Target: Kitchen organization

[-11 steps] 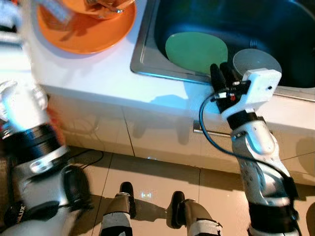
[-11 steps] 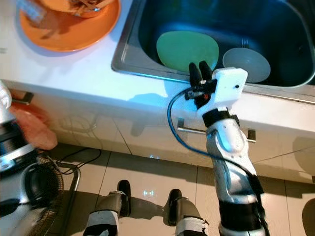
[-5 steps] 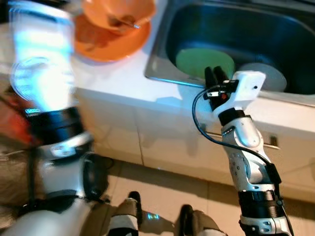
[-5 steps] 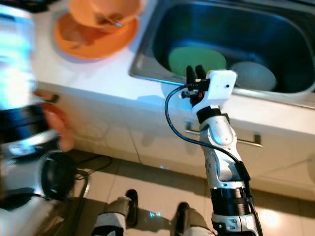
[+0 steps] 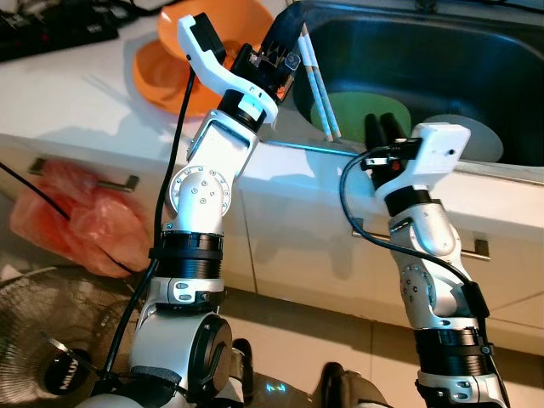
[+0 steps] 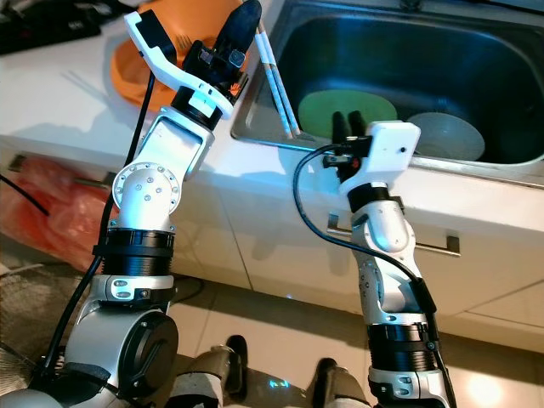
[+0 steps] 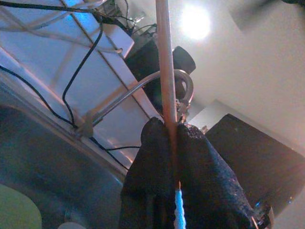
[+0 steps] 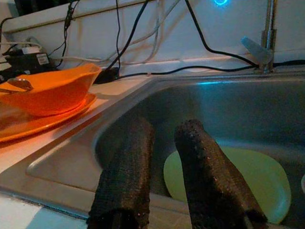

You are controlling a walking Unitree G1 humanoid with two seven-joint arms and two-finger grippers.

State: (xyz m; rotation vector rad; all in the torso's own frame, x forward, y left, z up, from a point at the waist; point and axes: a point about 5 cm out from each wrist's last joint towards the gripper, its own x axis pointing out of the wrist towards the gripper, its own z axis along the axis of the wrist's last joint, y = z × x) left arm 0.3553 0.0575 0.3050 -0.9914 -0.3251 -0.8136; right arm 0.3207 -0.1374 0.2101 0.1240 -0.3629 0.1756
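My left gripper [image 5: 282,34] is raised over the left rim of the steel sink [image 5: 280,136], shut on a pair of pale chopsticks [image 5: 319,85] that slant down toward the basin. In the left wrist view the chopsticks [image 7: 164,71] run out between the black fingers [image 7: 190,181]. A green plate [image 5: 353,110] and a grey plate [image 5: 476,140] lie in the sink. At the sink's front edge my right gripper [image 5: 384,129] points forward, open and holding nothing. Its fingers [image 8: 124,171] aim at the green plate [image 8: 257,176].
An orange bowl [image 8: 47,88] sits on an orange plate [image 5: 157,81] on the white counter left of the sink. A faucet [image 8: 269,33] and cables line the back wall. A pink plastic bag [image 5: 85,225] hangs from a drawer handle, and a fan [image 5: 42,340] stands below.
The camera has shifted. My left arm has swung across from the left and now holds chopsticks over the sink's rim. The right gripper stays at the sink's front edge.
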